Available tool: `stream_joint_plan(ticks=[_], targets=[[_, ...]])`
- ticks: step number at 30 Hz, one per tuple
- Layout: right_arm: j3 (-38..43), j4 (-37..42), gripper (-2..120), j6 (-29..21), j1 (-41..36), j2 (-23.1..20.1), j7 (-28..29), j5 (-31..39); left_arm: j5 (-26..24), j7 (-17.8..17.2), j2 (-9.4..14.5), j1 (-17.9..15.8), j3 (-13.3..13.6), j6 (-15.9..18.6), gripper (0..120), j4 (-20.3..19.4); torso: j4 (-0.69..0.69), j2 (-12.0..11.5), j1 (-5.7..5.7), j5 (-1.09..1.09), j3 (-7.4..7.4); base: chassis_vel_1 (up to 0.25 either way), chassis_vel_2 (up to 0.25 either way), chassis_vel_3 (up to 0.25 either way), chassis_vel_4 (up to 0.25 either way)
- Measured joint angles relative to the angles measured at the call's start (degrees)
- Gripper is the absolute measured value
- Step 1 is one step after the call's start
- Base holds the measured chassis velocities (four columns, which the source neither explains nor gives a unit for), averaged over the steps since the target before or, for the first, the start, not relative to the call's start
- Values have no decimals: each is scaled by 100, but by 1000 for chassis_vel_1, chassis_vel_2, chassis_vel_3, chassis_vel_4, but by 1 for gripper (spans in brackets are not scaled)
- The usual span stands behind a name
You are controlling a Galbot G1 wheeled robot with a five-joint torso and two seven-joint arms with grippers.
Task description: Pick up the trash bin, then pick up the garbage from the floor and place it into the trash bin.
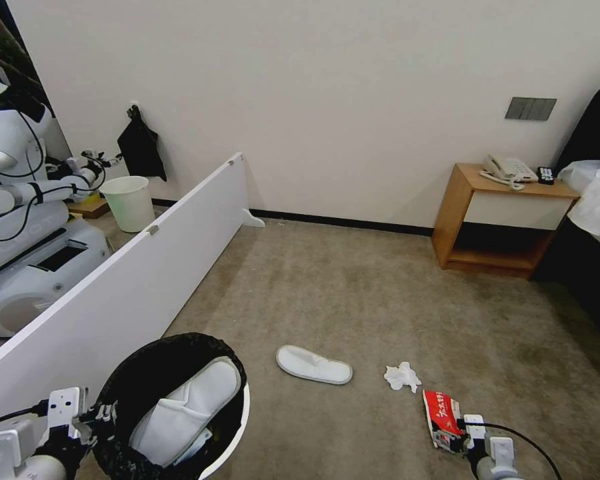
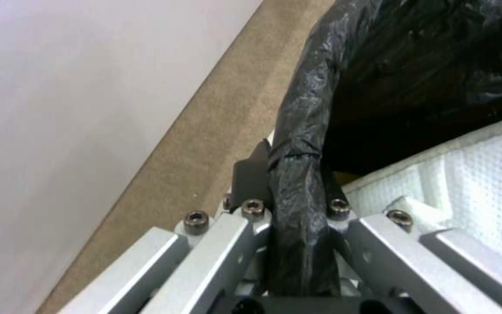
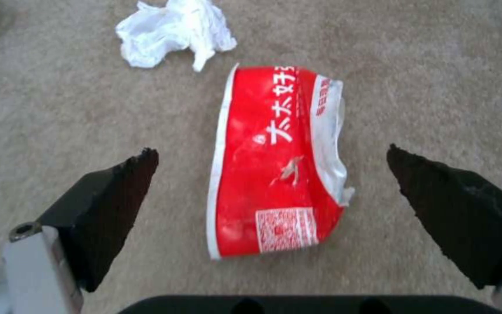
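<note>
the right gripper (image 3: 271, 161) hangs low over the red-white packet (image 3: 277, 161), black fingers (image 3: 117, 200) spread wide with the packet lying flat on the carpet (image 3: 425, 78) between them. the risk, as i judge it: a thin flat packet may slide or buckle under closing tips, or the tips may catch the carpet pile instead. the white tissue (image 3: 172, 32) sits just beyond it. the left gripper (image 2: 300, 205) is clamped on the bag-covered rim of the trash bin (image 1: 180, 353), which holds one slipper (image 1: 187, 410); a weak pinch on slick plastic could let the bin tilt. another slipper (image 1: 313, 365) lies on the carpet. a white partition (image 1: 147, 267), a nightstand (image 1: 493, 220) and a pale wall (image 1: 347, 100) bound the room.
</note>
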Motion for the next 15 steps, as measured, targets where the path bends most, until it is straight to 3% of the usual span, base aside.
stream_joint_plan(ticks=[15], targets=[[-90, -752, 100, 13, 755, 58, -63, -64, 8, -11, -13, -6, -9, 7, 2, 12, 0, 0, 0, -1, 0, 0, 0, 0, 0]])
